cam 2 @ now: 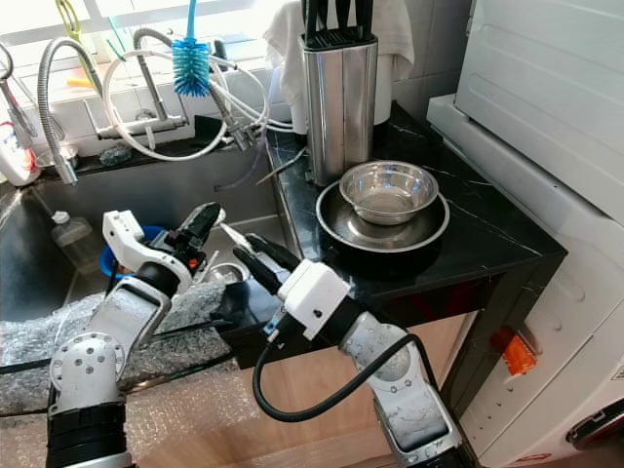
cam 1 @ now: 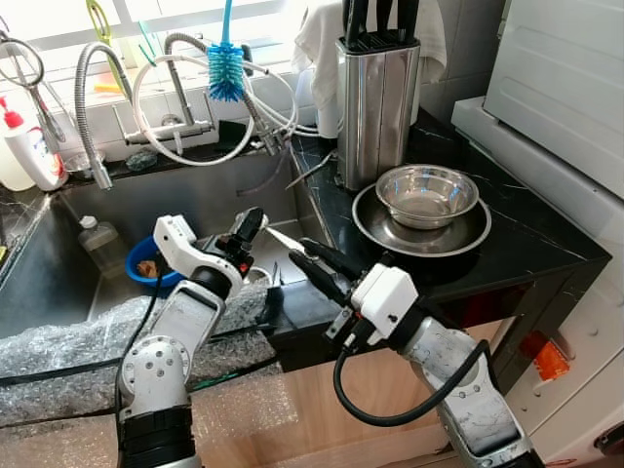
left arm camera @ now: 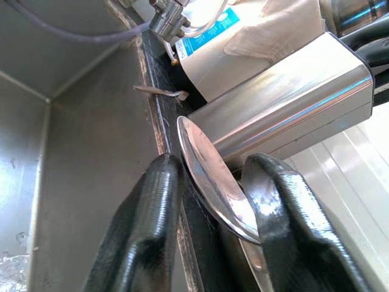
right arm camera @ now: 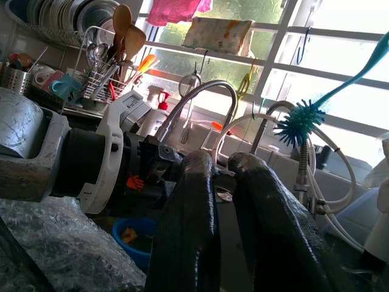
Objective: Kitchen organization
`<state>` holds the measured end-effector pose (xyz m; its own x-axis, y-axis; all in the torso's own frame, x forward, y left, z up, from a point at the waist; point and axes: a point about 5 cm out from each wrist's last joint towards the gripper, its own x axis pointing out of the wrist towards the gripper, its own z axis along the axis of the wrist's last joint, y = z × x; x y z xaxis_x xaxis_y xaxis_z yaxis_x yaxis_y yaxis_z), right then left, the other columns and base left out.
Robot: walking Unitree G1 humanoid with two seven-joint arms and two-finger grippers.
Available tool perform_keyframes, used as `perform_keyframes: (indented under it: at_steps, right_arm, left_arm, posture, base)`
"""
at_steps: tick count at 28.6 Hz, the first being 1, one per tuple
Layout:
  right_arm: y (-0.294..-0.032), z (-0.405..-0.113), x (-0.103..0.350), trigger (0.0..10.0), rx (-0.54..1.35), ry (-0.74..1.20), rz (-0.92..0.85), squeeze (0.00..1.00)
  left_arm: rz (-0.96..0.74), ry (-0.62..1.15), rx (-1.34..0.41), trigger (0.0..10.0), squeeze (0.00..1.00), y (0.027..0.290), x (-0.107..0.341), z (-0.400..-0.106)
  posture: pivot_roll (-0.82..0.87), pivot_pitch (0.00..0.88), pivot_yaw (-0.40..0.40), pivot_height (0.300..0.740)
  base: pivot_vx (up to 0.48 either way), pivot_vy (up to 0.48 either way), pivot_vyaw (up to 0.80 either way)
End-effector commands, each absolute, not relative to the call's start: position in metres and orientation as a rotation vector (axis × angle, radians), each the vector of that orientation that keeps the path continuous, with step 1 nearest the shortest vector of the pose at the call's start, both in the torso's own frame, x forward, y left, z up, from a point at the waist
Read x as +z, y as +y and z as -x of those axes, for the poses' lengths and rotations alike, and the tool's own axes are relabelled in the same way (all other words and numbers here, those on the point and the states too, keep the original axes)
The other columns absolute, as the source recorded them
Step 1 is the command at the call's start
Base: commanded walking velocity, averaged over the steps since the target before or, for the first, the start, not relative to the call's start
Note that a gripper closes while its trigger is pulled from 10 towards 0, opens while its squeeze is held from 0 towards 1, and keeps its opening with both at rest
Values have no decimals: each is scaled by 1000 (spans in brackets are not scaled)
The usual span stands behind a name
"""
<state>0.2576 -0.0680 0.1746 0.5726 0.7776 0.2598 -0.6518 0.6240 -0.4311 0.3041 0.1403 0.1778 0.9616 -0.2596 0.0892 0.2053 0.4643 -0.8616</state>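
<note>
Steel spoon (left arm camera: pixel 214 176) sits pinched between my right gripper's fingers, its bowl poking out past the tips between my left gripper's open fingers, over the sink's (cam 1: pixel 185 200) right edge, just beside the black worktop (cam 1: pixel 517 239). My right gripper (cam 1: pixel 314 261) has its fingers (right arm camera: pixel 188 225) nearly together, only a thin gap showing, and it holds the spoon from the worktop side.

On the worktop a steel bowl (cam 1: pixel 427 193) sits inside a wider steel dish (cam 1: pixel 375 226), and behind them stands a steel knife block (cam 1: pixel 375 97) with a white cloth (cam 1: pixel 317 44) draped by it. A blue bottle brush (cam 1: pixel 226 68) hangs over the tap hoses (cam 1: pixel 156 93). Down in the sink I see a blue tub (cam 1: pixel 148 261) and a small clear bottle (cam 1: pixel 97 244). Bubble wrap (cam 1: pixel 68 346) covers the front rim.
</note>
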Motion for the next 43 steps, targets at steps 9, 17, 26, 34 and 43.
perform_keyframes:
  at_steps: [9,17,26,34,43]
  right_arm:
    - [-64,-257,175,10000,873,-456,305,0]
    - [-65,-258,174,10000,866,-448,308,0]
    - [-67,-263,172,10000,835,-426,326,1000]
    - [-70,-269,172,10000,785,-420,343,1000]
    - [-79,-279,179,10000,646,-430,328,0]
  left_arm:
    - [1056,51,-270,0,0,143,177,-302]
    - [1058,52,-265,0,0,143,177,-301]
    - [1057,49,-264,0,0,144,177,-302]
    - [1061,48,-257,0,0,145,177,-303]
    - [1095,38,-89,0,0,161,169,-309]
  posture:
    - [-97,0,125,740]
    - [-95,0,123,740]
    - [-93,0,125,740]
    - [-93,0,125,740]
    - [-95,0,129,740]
  base:
    - [0,0,0]
    - [0,0,0]
    - [0,0,0]
    - [0,0,0]
    - [0,0,0]
